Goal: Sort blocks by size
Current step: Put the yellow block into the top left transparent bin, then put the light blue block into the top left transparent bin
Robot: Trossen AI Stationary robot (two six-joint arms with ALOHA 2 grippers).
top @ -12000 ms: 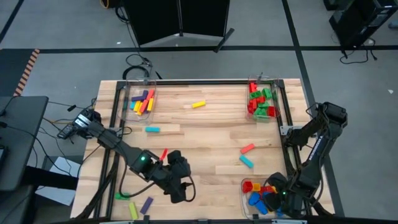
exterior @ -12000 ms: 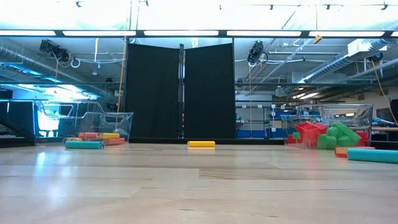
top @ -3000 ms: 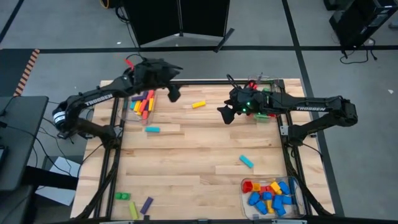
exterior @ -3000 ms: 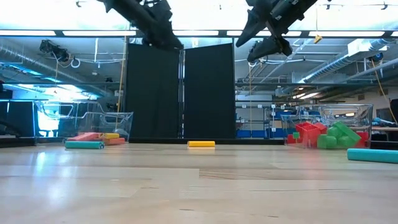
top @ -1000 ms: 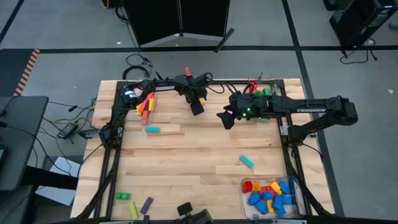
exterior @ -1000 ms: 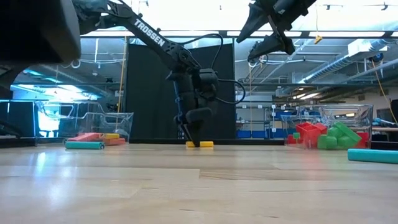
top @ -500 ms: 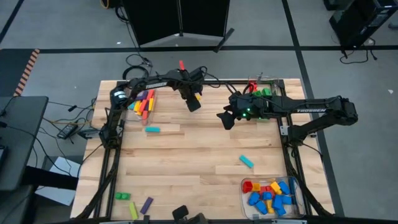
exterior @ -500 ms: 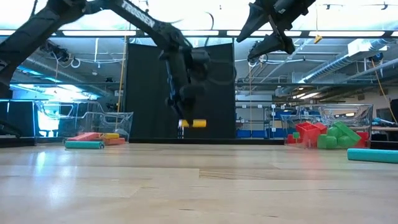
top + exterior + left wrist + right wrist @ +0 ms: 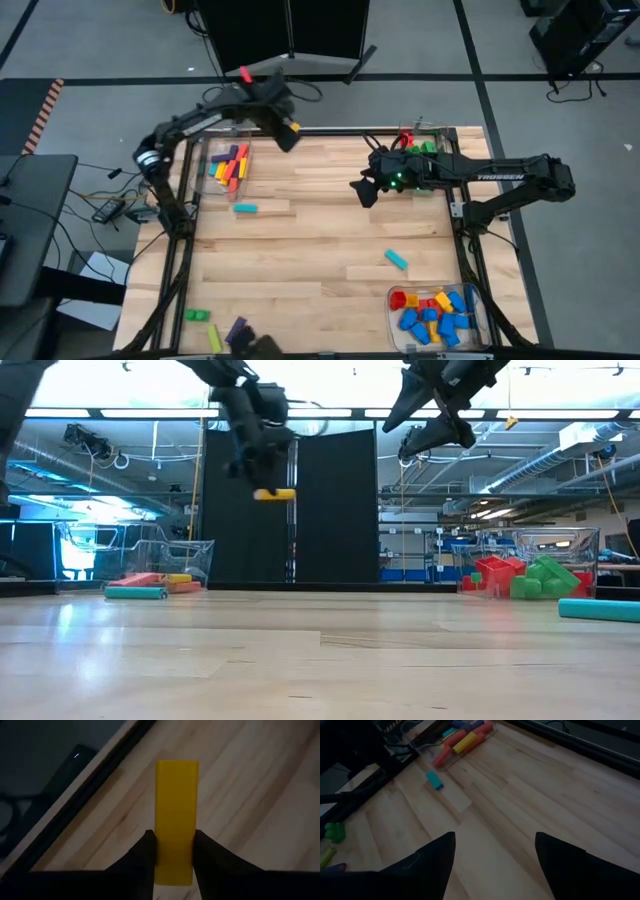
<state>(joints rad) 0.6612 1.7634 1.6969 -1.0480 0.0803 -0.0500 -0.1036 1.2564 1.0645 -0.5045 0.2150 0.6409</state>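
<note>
My left gripper (image 9: 287, 128) is high over the table's far edge, near the far-left clear bin (image 9: 230, 165) of long bars, and is shut on a yellow bar (image 9: 176, 810). The bar also shows in the low view (image 9: 274, 493). My right gripper (image 9: 362, 188) hovers open and empty above the table's middle right, beside the far-right bin (image 9: 420, 165) of red and green bricks. Loose blocks lie flat on the table: a teal bar (image 9: 245, 208), a teal brick (image 9: 397, 259), and green (image 9: 198, 315), yellow-green (image 9: 213, 338) and purple (image 9: 237, 330) blocks. My left gripper pinches the yellow bar's two long sides (image 9: 159, 851) between its two fingers, near one end, so most of the bar sticks out beyond them. The fingers (image 9: 262, 468) come from above. The bar hangs level, lifted well clear of the table.
A near-right bin (image 9: 435, 310) holds short blue, red and yellow stubs. A dark metal frame (image 9: 330, 131) runs round the table's edges. The table's middle is bare wood. A black panel stands beyond the far edge.
My left gripper has lifted the yellow bar off the table near the far edge and carried it up and toward the table's left, toward the far-left bin. The bar stays level in the hold.
</note>
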